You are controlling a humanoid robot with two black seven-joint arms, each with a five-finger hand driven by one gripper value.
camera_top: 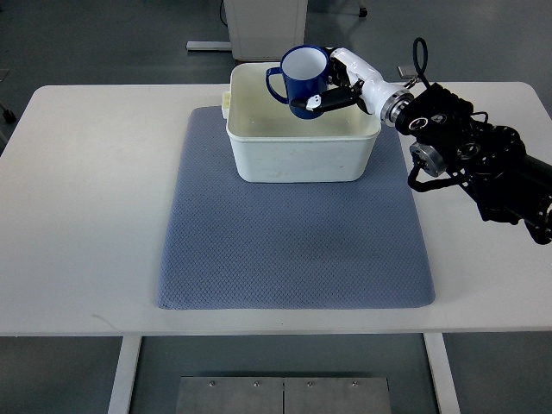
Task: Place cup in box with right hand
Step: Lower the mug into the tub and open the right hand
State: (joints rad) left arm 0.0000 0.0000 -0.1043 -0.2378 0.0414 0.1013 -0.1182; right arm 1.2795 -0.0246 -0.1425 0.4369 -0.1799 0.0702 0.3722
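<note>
A white table fills most of the frame, seen from steeply above, with a blue-grey mat spread across its middle. At the upper centre, on the far part of the mat, sits a white rectangular box, open at the top; the part of its pale inside that shows looks bare. A dark blue cup with a white interior is held over the middle of the box's far portion, upright and slightly tilted, its handle pointing to the left of the frame. The right hand, white with dark fingers, comes in from the right edge on a black arm, and its fingers are wrapped around the cup's right side, gripping it. The cup's inside looks empty.
</note>
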